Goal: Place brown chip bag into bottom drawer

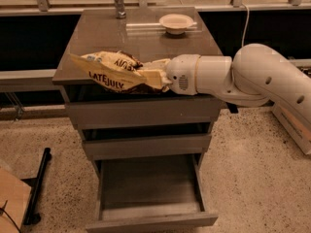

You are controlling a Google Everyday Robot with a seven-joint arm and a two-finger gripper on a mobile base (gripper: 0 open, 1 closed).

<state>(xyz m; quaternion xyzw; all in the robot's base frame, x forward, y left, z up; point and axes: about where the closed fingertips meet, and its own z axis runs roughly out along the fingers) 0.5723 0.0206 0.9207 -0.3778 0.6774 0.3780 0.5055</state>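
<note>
Here's the gripper, up at counter height, right at the front edge of the counter, and it's pinching the bag by its near end. The fingers are pressed together on the crinkled foil. The bag sticks out sideways from the gripper towards the picture's left, with its long axis running along the counter's front edge and the lettering facing us. It looks carried rather than resting, though its underside may brush the countertop; hard to call.

Now the relation that matters: the drawer is pulled open at the very bottom of the cabinet, almost directly beneath the bag, and its tray juts out towards the camera past the cabinet face. Between them sit the two upper drawers, both shut or nearly so.

So the job looks like a drop. The bag has to come forward off the counter line, then go well down past those two fronts. Its long axis already lies along the tray's wide side, so I'd judge no turning is needed.

The arm reaches in from the picture's right. The bowl sits at the back of the counter, well apart from all this
</note>
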